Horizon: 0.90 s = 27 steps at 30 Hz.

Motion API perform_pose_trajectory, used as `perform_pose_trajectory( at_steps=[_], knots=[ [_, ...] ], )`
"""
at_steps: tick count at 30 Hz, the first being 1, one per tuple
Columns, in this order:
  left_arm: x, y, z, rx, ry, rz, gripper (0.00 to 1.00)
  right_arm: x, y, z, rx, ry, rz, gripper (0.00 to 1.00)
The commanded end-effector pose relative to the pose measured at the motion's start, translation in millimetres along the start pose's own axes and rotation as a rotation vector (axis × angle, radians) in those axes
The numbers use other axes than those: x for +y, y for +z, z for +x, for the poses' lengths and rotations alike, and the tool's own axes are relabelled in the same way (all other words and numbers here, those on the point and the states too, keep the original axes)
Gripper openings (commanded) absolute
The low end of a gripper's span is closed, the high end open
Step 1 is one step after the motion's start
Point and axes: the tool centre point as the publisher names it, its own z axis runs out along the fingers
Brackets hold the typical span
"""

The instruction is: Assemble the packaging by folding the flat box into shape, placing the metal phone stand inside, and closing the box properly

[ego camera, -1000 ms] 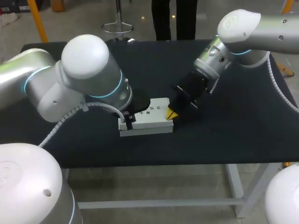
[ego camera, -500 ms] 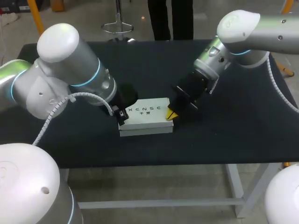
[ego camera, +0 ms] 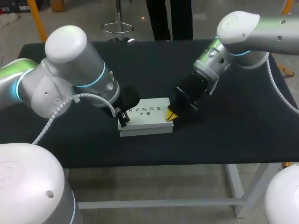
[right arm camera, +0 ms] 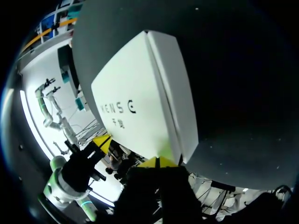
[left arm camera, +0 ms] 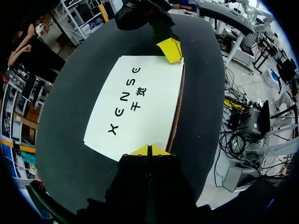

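A white printed box (ego camera: 148,116) lies flat and closed on the black table (ego camera: 233,130), near its front edge. My left gripper (ego camera: 123,116) is shut, its tips resting on the box's left end. In the left wrist view the joined yellow tips (left arm camera: 149,150) sit on the near edge of the box lid (left arm camera: 135,105), with the other arm's yellow fingertip (left arm camera: 170,49) at the far end. My right gripper (ego camera: 170,115) is shut too, pressing on the box's right end; its tips (right arm camera: 157,162) meet the box (right arm camera: 140,98) at the lid's right edge. No phone stand shows.
The black cloth covers the whole table. Open surface lies behind the box (ego camera: 154,70) and to the right of it (ego camera: 243,116). The table's front edge (ego camera: 154,161) runs a short way in front of the box.
My left arm has drawn back to the left, uncovering the box's left part, and its fingers have closed. The right arm and the box have stayed where they were.
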Motion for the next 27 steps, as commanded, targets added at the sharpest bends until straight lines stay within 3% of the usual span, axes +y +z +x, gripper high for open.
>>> perform_pose_trajectory(
  at_steps=[1, 16, 23, 27],
  knots=[
    [3.6, 7, 2.5, -0.003, -0.007, -0.003, 0.00, 4, 3, -3, 0.001, 0.006, 0.009, 0.00],
    [14.7, 26, 7.2, 0.035, -0.041, 0.029, 0.00, 12, 11, -11, 0.006, 0.033, 0.027, 0.00],
    [14.9, 22, 7.6, 0.032, -0.041, 0.040, 0.00, 17, 14, -14, 0.014, 0.044, 0.040, 0.00],
    [10.1, 7, 7.1, -0.003, -0.022, 0.061, 0.00, 4, 6, -2, 0.002, 0.004, 0.002, 0.00]
  ],
)
